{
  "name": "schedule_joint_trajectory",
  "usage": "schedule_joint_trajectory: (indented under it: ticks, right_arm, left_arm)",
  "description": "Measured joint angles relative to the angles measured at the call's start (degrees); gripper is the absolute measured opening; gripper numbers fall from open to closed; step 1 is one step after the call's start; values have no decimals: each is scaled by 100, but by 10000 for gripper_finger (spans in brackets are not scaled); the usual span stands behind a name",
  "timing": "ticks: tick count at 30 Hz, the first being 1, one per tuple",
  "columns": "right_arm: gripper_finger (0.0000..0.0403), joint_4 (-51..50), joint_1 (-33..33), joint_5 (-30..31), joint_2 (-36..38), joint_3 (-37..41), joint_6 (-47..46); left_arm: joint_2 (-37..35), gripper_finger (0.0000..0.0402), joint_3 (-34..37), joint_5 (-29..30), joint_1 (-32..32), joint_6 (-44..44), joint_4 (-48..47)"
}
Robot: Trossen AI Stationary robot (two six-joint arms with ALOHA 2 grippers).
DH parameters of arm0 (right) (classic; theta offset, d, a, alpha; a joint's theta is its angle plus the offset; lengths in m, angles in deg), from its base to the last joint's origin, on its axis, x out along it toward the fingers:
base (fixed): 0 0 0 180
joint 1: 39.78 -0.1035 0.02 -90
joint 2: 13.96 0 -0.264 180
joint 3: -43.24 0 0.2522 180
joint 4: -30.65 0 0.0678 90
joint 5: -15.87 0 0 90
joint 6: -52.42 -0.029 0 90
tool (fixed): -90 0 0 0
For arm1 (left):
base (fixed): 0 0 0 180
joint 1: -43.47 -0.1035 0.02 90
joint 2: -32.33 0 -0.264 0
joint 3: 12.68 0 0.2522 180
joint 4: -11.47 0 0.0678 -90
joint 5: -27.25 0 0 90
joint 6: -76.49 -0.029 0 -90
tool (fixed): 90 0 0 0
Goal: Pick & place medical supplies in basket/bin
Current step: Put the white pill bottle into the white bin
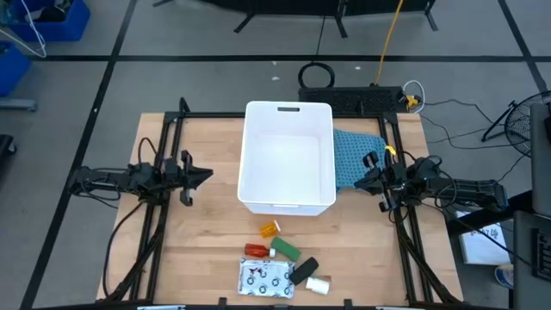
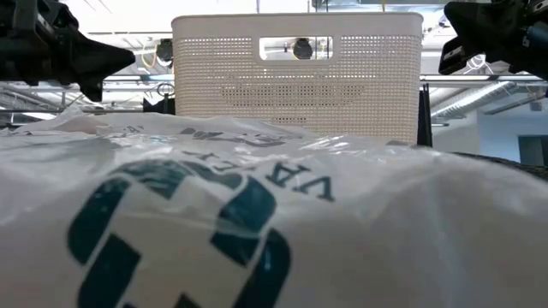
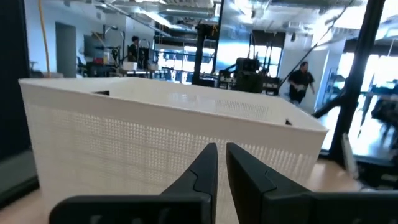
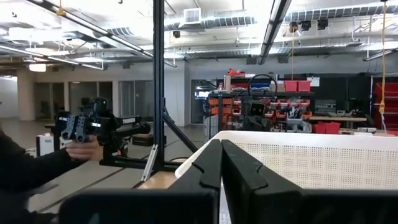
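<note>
Centre tabletop [image 1: 198,258]: large white rectangular plastic tub [image 1: 288,155], apparently empty, the small medical supplies [image 1: 284,263] all clustered near its front, none yet placed, left gripper [image 1: 205,176] nearly clenched and right gripper [image 1: 360,179] clenched, both holding nothing.

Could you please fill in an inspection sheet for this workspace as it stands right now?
Surface: wooden table, bare along its left side.
Job's things: white bin at centre, nothing seen inside; orange vial, red tube, green bar, black oblong, white roll and printed packet clustered at the near edge, none binned yet.
Clutter: blue-green mesh cloth beside the bin's right wall.
Grippers: left gripper left of the bin, nearly closed, empty; right gripper over the cloth, shut, empty.
Cables: yellow cable and black cables on the floor behind the table.
Surroundings: a person far off in the room.
</note>
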Motion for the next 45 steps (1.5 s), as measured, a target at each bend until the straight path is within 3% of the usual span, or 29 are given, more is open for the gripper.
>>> schedule_joint_trajectory:
  ticks: [5,11,17,23,29,36,40,45]
  right_arm:
    - [0,475,0,157,-2,2,146]
    - [0,1381,-9,154,-5,-144,231]
    - [0,717,-329,153,-453,-952,847]
    - [0,-482,-1226,422,-1691,-2513,1523]
    - [12,-1682,-2544,1652,-3343,-4331,2210]
    - [50,-3899,-4322,4389,-5631,-6339,2290]
    - [78,-4647,-4938,5466,-6717,-7142,1268]
    - [116,-4987,-5337,5556,-7654,-7558,-304]
  left_arm:
    - [1,35,-1,11,0,177,56]
    - [0,35,0,32,0,-632,86]
    - [1,35,-1,148,0,-930,138]
    - [1,35,0,409,0,-883,100]
    - [0,35,0,873,0,-873,-61]
    - [2,35,0,1086,0,-906,-132]
    - [2,35,0,1088,-1,-1043,-146]
    - [2,35,0,1165,0,-1062,-144]
